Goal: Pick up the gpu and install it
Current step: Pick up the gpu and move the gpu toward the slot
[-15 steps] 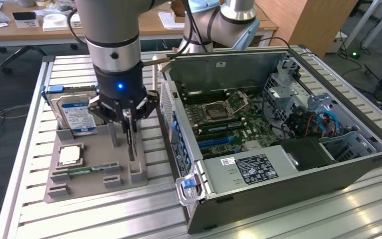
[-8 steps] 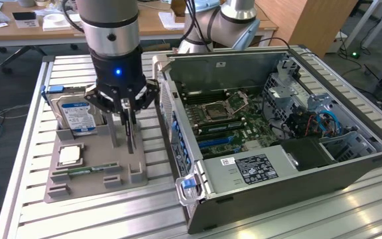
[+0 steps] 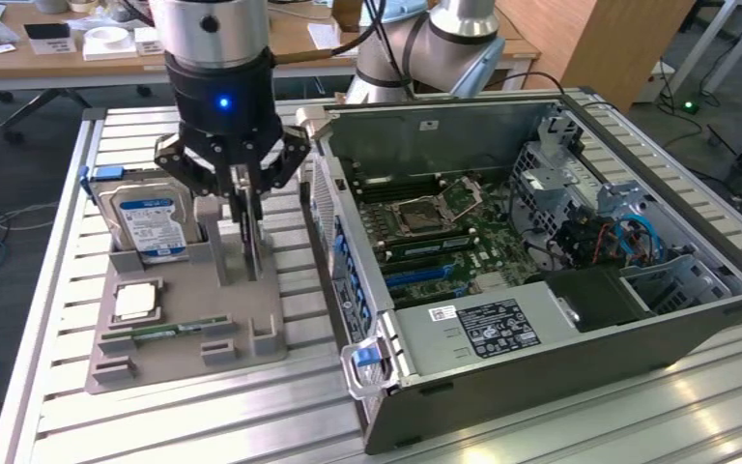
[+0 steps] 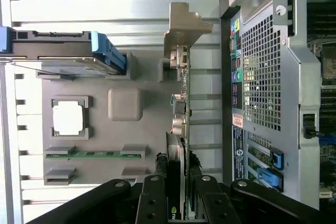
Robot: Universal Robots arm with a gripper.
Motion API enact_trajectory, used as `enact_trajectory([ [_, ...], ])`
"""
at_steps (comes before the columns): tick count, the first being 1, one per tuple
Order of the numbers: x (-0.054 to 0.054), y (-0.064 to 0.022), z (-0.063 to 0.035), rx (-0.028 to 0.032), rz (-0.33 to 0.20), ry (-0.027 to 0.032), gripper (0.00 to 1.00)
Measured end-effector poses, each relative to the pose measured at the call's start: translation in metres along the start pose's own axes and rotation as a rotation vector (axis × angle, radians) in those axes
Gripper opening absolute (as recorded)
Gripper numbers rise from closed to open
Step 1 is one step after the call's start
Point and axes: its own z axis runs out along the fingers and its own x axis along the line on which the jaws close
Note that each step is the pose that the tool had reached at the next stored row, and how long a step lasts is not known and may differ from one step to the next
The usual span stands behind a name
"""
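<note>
The claw is seen pointing straight down over the grey tray, which is laid on the slatted metal table at the exterior view's left of the open computer case. The claw is narrowed to a small gap and is clenched on the graphics card. In the wrist view the card is seen edge-on, and the two black fingers are pressed against its two flat sides near the end that is closest to the camera, so that the claw is grasping it by the upper edge. The card is held upright on its edge, at the side of the tray that is nearest to the case. Its silver metal bracket is found at the far end, reaching out past the tray's edge over the table slats. Whether the card is resting in its holder or is already raised a little cannot be told. A hard drive with a blue-and-white label is stood upright in the tray just beside the claw, on the side away from the case. Nearer to the front of the tray a square processor chip is laid flat and a narrow green memory stick is stood on its long edge, well apart from the claw.
</note>
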Motion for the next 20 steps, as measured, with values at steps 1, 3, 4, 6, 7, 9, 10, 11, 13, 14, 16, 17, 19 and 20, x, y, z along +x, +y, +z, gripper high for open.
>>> enact_trajectory([
  [1,0.0,0.0001,-0.0028,0.0,0.0,0.0,0.26],
  [3,0.0,0.0004,-0.0094,0.0,0.0,-0.0001,0.26],
  [4,0.0,0.0005,-0.0128,0.0001,0.0,-0.0001,0.26],
  [6,-0.001,0.0014,-0.0343,0.0001,0.0,-0.0002,0.26],
  [7,-0.001,0.0018,-0.0451,0.0,0.0,-0.0002,0.26],
  [9,-0.001,0.0023,-0.0568,0.0,0.0,-0.0003,0.26],
  [10,-0.001,0.0024,-0.0587,0.0,0.0,-0.0002,0.26],
  [11,-0.001,0.0025,-0.0607,0.0001,0.0,-0.0002,0.26],
  [13,-0.002,0.0026,-0.0646,0.0001,0.0,-0.0002,0.26],
  [14,-0.002,0.0027,-0.0664,0.0001,0.0,-0.0003,0.26],
  [16,-0.002,0.0028,-0.0698,0.0,0.0,-0.0002,0.26],
  [17,-0.002,0.0029,-0.0712,0.0,0.0,-0.0003,0.26],
  [19,-0.002,0.0029,-0.0727,-0.0001,0.0,-0.0004,0.26],
  [20,-0.002,0.003,-0.0735,0.0,0.0,-0.0003,0.26],
])
